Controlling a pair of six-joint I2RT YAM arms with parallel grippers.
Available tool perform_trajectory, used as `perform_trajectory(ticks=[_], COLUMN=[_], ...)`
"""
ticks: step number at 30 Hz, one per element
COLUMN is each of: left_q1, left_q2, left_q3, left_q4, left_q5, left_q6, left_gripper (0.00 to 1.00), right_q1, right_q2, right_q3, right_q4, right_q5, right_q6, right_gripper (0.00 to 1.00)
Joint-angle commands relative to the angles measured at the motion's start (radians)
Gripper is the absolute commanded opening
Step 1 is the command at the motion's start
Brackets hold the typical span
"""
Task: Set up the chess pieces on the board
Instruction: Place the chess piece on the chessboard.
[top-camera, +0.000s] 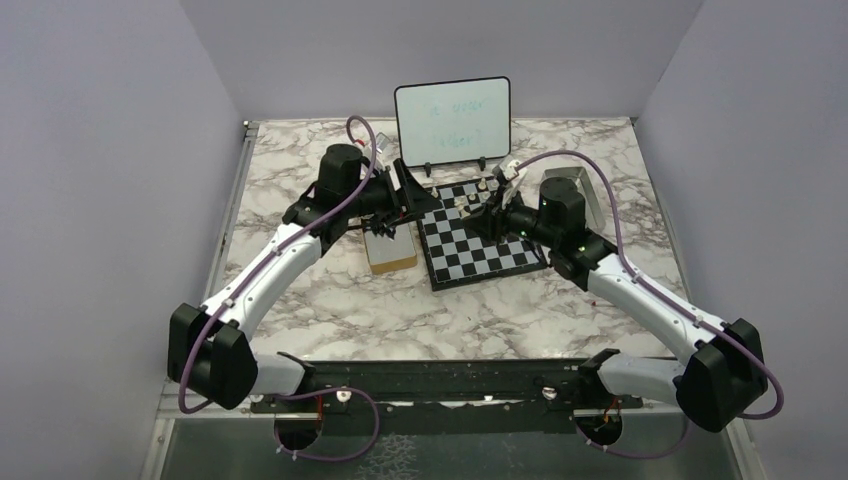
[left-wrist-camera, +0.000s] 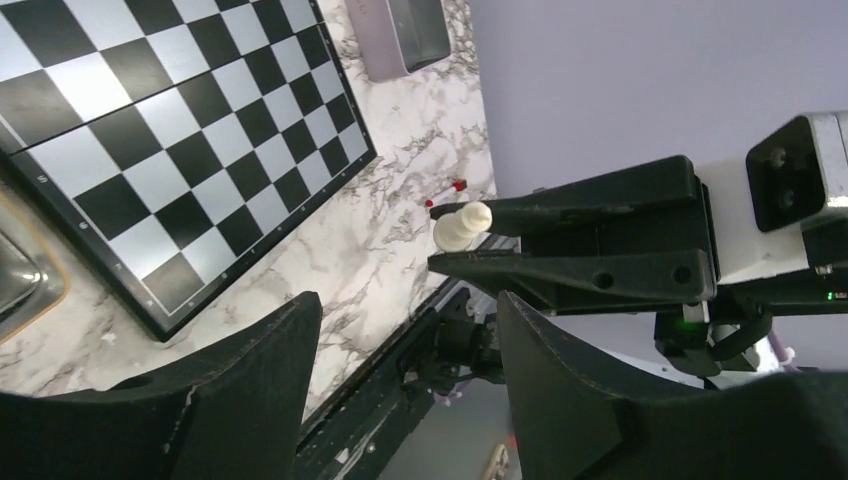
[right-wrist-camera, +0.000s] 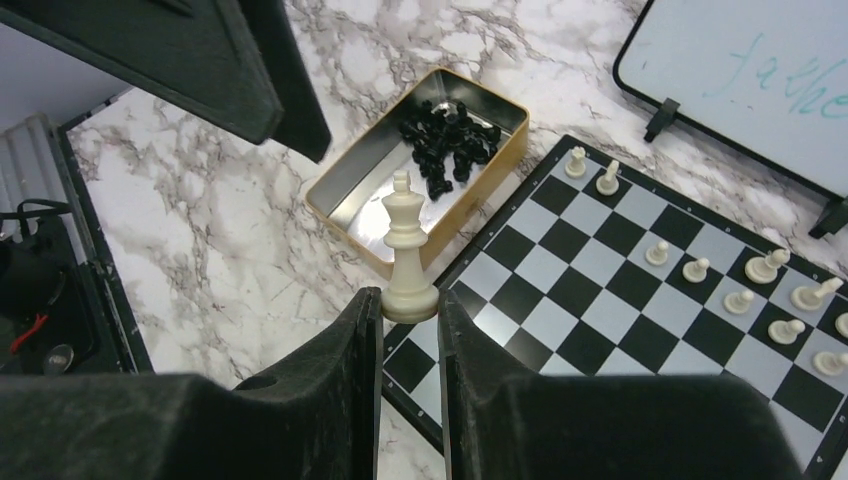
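Right gripper (right-wrist-camera: 410, 305) clamped on the base of a white king (right-wrist-camera: 405, 245) at centre frame, left gripper (left-wrist-camera: 405, 315) released with jaws apart, tin (right-wrist-camera: 365, 185) of black pieces (right-wrist-camera: 445, 140) upper centre, board (right-wrist-camera: 590, 300) lower right, white pieces (right-wrist-camera: 697, 268) toward its upper-right edge.

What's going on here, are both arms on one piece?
Only one holds it. The right gripper is shut on the base of a tall cream-white king, near the edge of the black-and-grey chessboard. The left gripper faces it, open and empty. Several small white pieces stand along the board's far side. The black pieces lie heaped in a gold-rimmed metal tin beside it.
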Motion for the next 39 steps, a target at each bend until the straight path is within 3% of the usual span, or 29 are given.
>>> perform_trajectory(ticks=[1,13,31,34,39], left_q1=[-0.006,-0.031,-0.046,-0.052,-0.064], left_q2=[0.044,0.152,0.181,0.183,0.198], left_q3=[0.027,0.060,0.066,0.077,0.172], left_q4=[0.131,0.179,0.132,0.119,0.004], left_q5=[0.089,0.128,0.090,0.073,-0.064], left_q6=[-0.104,-0.113,-0.026,-0.012,0.111], left_gripper=[0.67,0.56,0.15,0.12,0.12], right_q1=[0.010,0.029,0.041,0.041,0.041], right_q2=[-0.004,0.066,0.084,0.093,0.080], right_q3=[-0.003,0.035,0.019,0.021,0.014], right_q4=[0.086,0.025,0.043,0.033,-0.006], right_q5=[-0.087,-0.116,-0.061,-0.027,0.044], right_q6=[-0.023,-0.080,-0.063,-0.041,0.047], right_gripper=[0.18,0.18,0.19,0.25,0.44])
